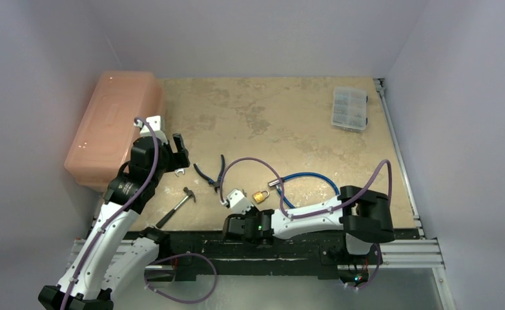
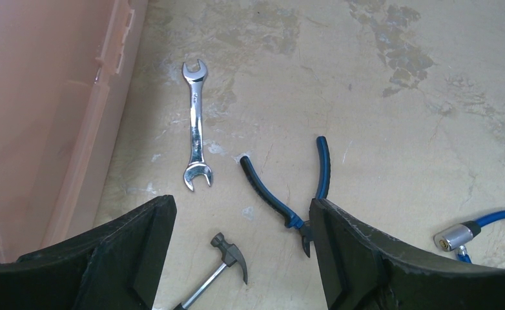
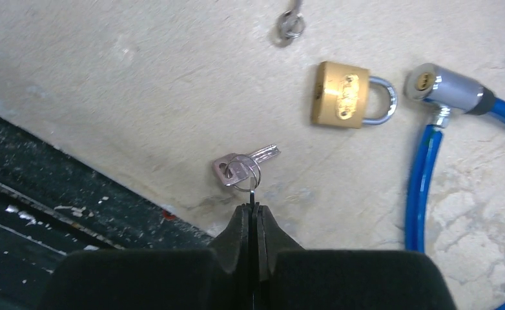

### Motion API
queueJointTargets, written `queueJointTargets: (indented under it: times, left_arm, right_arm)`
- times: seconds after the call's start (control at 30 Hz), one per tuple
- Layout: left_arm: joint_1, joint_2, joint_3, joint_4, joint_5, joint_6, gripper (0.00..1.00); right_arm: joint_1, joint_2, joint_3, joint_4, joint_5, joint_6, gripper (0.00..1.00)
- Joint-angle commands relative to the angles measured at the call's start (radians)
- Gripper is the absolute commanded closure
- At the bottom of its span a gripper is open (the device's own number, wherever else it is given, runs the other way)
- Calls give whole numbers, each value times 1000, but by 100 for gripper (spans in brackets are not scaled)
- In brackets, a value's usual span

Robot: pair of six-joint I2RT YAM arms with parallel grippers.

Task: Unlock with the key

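My right gripper (image 3: 253, 210) is shut on a thin silvery metal piece seen edge-on, which joins a small ring. A tiny silvery key (image 3: 243, 166) hangs on that ring just beyond the fingertips, over the table. The brass padlock (image 3: 341, 94) with a steel shackle lies flat a little further out and to the right, apart from the key. In the top view the right gripper (image 1: 235, 199) sits just left of the padlock (image 1: 260, 195). My left gripper (image 2: 242, 208) is open and empty, high above the tools; it also shows in the top view (image 1: 177, 158).
A blue cable lock (image 3: 440, 90) lies right of the padlock. Another small key on a ring (image 3: 290, 24) lies further out, left of the padlock. A wrench (image 2: 195, 126), blue pliers (image 2: 288, 194) and a small hammer (image 2: 227, 265) lie below the left gripper. A pink box (image 1: 111, 126) stands left, a clear organizer (image 1: 350, 108) back right.
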Motion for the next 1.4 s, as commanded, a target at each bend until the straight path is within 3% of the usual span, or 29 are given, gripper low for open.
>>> queueJointTargets:
  times: [0.0, 0.4, 0.53, 0.7, 0.9, 1.13, 1.23, 1.37]
  left_arm:
    - [-1, -10, 1, 23, -15, 12, 19]
    - [-1, -10, 0, 25, -10, 14, 19]
    - [-1, -29, -10, 54, 71, 42, 19]
    - [-1, -72, -32, 123, 279, 82, 19]
    - [-2, -59, -54, 219, 680, 107, 23]
    - [-3, -49, -135, 466, 1079, -51, 25]
    - [-15, -40, -165, 590, 1159, -133, 25]
    - [-67, 0, -181, 686, 1117, -197, 27]
  right_arm:
    - [-7, -79, -19, -6, 66, 19, 100]
    - [-8, -226, -51, 42, 35, 46, 100]
    - [-8, -297, -53, 73, 0, 20, 100]
    - [-61, -422, -103, 183, -134, -54, 100]
    - [-206, -571, -132, 242, -392, -178, 100]
    - [-352, -747, -182, 290, -724, -313, 100]
    - [-373, -779, -196, 297, -781, -328, 100]
    - [-401, -784, -218, 309, -807, -276, 100]
